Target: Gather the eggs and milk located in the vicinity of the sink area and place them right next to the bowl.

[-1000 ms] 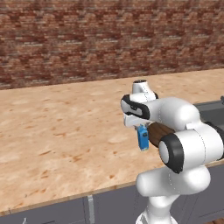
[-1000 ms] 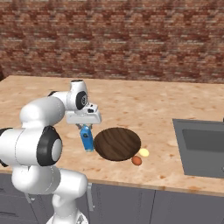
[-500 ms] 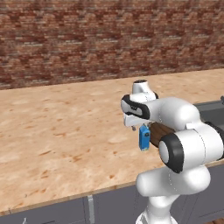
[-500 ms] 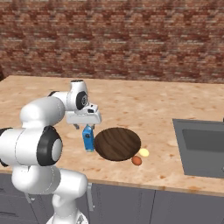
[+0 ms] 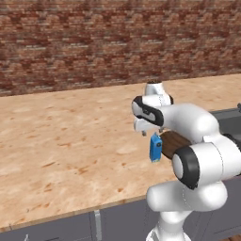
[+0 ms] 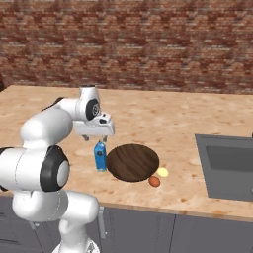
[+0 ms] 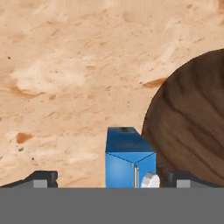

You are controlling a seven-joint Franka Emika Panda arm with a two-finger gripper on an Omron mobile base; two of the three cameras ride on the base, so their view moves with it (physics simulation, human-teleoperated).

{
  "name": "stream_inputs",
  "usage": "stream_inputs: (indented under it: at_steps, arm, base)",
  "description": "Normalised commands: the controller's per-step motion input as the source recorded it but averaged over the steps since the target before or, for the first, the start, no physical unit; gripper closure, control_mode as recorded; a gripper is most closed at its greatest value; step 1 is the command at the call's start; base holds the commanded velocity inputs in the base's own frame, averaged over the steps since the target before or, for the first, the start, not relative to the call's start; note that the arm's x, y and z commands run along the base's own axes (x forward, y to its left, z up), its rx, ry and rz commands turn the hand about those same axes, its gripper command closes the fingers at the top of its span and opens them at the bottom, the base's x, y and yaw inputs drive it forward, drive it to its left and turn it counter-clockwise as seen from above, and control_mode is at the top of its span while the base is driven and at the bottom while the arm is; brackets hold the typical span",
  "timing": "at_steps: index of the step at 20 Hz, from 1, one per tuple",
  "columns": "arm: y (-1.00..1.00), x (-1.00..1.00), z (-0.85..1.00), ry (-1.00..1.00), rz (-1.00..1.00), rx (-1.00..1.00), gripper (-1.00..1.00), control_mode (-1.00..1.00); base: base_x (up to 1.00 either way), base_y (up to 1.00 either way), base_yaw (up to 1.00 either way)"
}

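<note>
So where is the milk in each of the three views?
Left base view: milk right of centre, standing on the counter below the gripper.
Right base view: left of centre, beside the bowl.
Hand view: bottom centre, between the fingertips.
Shared landmark: the bowl, right next to the milk.

red brick wall (image 5: 94,42), speckled tan counter (image 5: 61,146), grey cabinets (image 6: 163,230)
</note>
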Motion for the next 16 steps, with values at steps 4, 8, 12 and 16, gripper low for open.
stream_inputs:
  at_steps: [4, 8, 12, 16]
  arm:
    - [-0.02, -0.17, 0.78, -0.08, 0.0, 0.14, -1.0, -1.0]
    - [-0.2, -0.62, 0.53, -0.02, -0.03, 0.11, -1.0, -1.0]
    - [-0.18, -0.99, 0.46, 0.0, -0.03, 0.01, -1.0, -1.0]
    - [-0.17, -1.0, 0.25, 0.0, -0.01, 0.0, -1.0, -1.0]
  base:
    - [0.0, 0.0, 0.0]
    - [0.0, 0.0, 0.0]
    - [0.0, 0.0, 0.0]
    - [0.0, 0.0, 0.0]
